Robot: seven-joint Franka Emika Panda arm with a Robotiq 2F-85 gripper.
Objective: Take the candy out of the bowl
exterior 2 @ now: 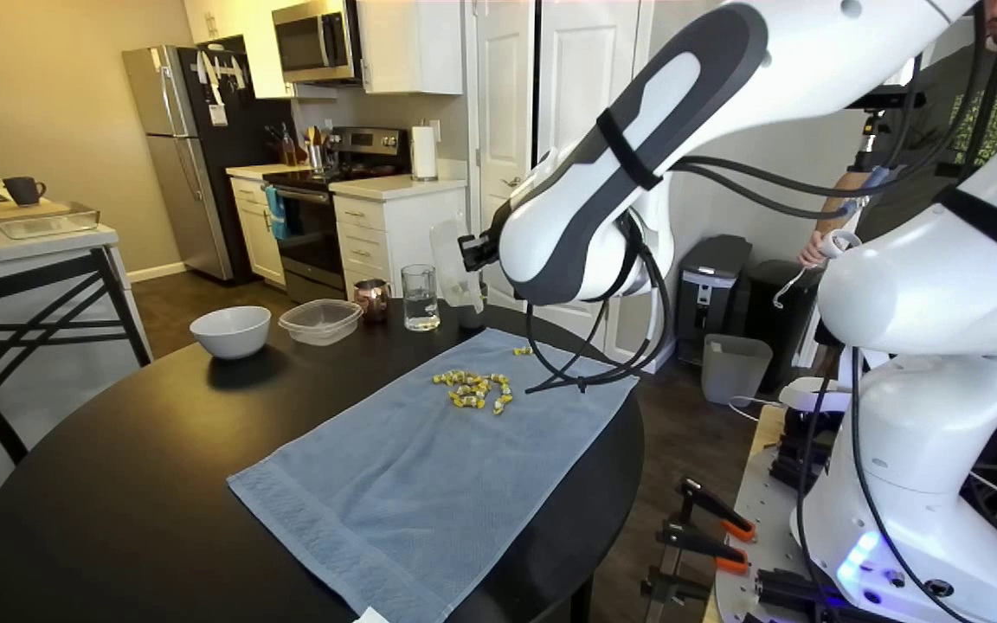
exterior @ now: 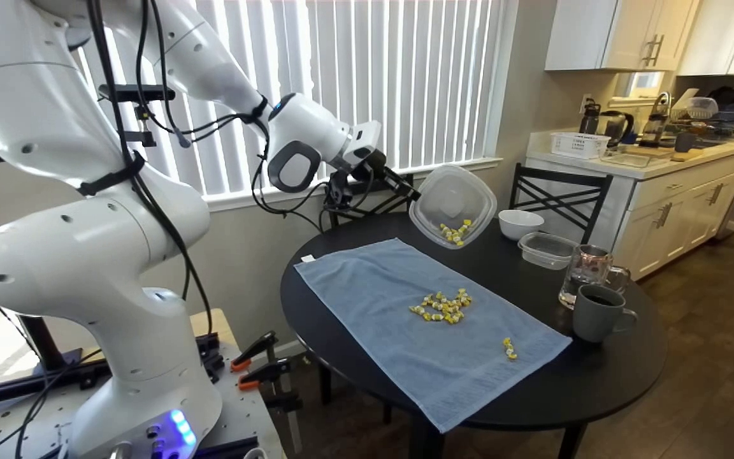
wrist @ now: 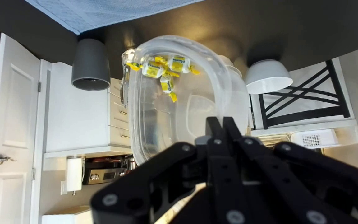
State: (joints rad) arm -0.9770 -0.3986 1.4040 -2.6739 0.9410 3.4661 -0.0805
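My gripper [exterior: 415,195] is shut on the edge of the clear see-through bowl [exterior: 450,191] and holds it steeply tilted above the table. In the wrist view the fingertips [wrist: 220,122] pinch its wall, and the bowl [wrist: 191,112] hangs in front of them. Several yellow-and-white wrapped candies [exterior: 455,233] lie in its low side; they also show in the wrist view [wrist: 166,82]. More candy [exterior: 443,307] lies in a loose heap on the blue towel, also seen in an exterior view [exterior 2: 474,389]. A little candy [exterior: 509,349] lies apart towards one towel end.
The blue towel [exterior: 367,280] covers part of the round black table [exterior 2: 118,450]. A white bowl [exterior: 520,223], another clear container [exterior: 546,250], a glass of water [exterior 2: 420,298], a copper mug [exterior 2: 371,299] and a grey mug [exterior: 598,312] stand beyond it.
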